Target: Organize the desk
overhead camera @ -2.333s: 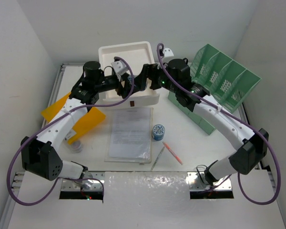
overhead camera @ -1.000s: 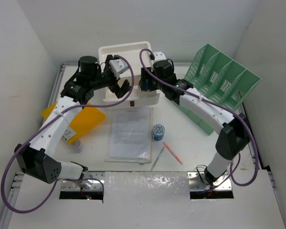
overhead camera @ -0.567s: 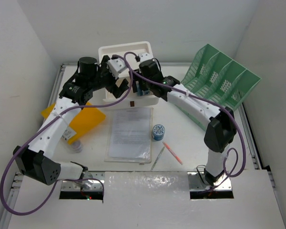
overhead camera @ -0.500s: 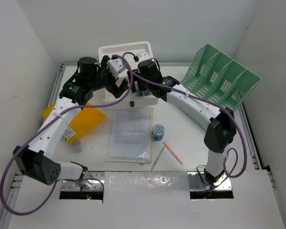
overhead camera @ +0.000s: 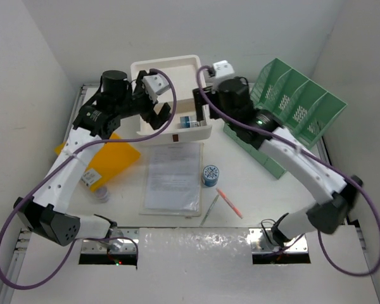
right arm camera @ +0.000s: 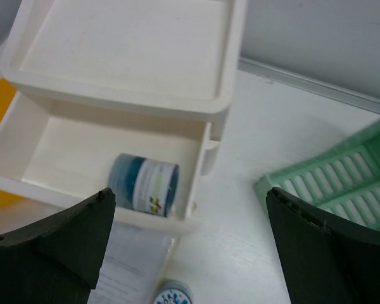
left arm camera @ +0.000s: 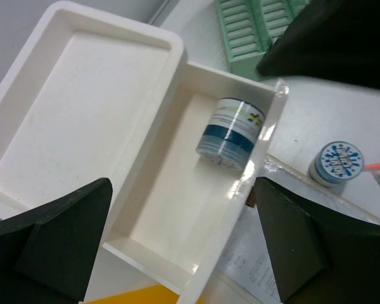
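The white desk (overhead camera: 256, 183) holds a white drawer box (overhead camera: 166, 69) with its top drawer (overhead camera: 193, 132) pulled out. A blue-and-white jar (overhead camera: 189, 121) lies on its side in that drawer; it also shows in the left wrist view (left arm camera: 231, 134) and the right wrist view (right arm camera: 144, 183). My left gripper (overhead camera: 158, 114) is open and empty above the drawer's left part (left arm camera: 177, 253). My right gripper (overhead camera: 201, 107) is open and empty above the drawer's right end (right arm camera: 193, 253). A second jar with a blue patterned lid (overhead camera: 209, 174) stands on the desk.
A printed sheet (overhead camera: 173, 176) lies in front of the box. An orange pen (overhead camera: 229, 203) and a grey pen (overhead camera: 209, 210) lie near the front. A yellow folder (overhead camera: 111, 158) and a small jar (overhead camera: 101, 193) are at the left. A green mesh rack (overhead camera: 297, 104) stands at the right.
My right gripper has pulled back to the right from the drawer, and the blue-and-white jar now lies free in it. The left arm has risen a little and opened its gripper wider.
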You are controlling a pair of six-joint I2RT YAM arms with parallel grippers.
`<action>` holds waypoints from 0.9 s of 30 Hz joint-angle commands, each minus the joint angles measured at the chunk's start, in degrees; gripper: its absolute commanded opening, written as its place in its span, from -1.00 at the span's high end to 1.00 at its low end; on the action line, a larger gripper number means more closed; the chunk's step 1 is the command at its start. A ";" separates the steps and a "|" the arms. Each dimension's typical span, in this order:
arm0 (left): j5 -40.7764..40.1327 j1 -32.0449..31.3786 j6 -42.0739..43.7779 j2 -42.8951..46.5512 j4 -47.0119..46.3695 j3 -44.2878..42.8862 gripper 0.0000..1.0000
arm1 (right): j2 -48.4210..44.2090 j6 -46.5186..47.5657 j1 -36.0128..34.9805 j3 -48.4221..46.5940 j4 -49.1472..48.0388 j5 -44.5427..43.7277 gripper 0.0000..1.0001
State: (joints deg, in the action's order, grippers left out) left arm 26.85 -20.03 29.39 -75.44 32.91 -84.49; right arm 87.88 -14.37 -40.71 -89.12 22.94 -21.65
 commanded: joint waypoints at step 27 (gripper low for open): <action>-10.85 -16.79 -1.96 1.35 5.60 -1.82 -0.96 | -24.26 4.34 0.20 49.84 -9.57 12.76 -0.91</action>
State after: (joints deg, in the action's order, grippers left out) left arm 17.30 -37.01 26.98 -75.59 40.21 -86.85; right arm 60.66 -12.32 -39.62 -38.52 20.84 -11.31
